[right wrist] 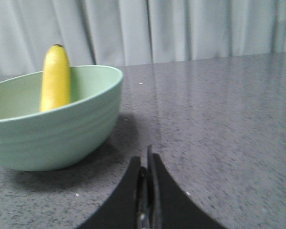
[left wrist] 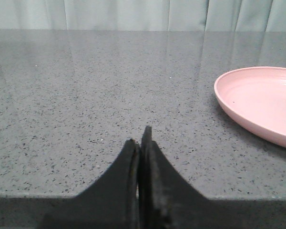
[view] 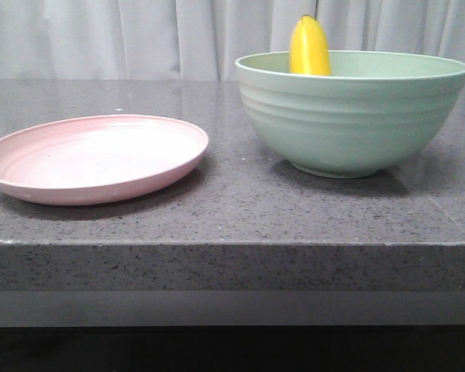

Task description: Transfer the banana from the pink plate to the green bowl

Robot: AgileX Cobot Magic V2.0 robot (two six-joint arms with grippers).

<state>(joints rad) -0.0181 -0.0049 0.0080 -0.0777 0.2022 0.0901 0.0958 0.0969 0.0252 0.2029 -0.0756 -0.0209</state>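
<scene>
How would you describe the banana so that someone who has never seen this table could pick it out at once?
Start at the grey speckled countertop, which carries a pink plate on the left and a deep mint-green bowl on the right. Inside the bowl, a banana stands nearly upright against the far wall, its tip poking above the rim. It is the only bright yellow thing there.

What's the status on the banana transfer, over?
Left gripper shut, empty. Right gripper shut, empty. Banana in green bowl; pink plate bare. Nothing obstructing.
</scene>
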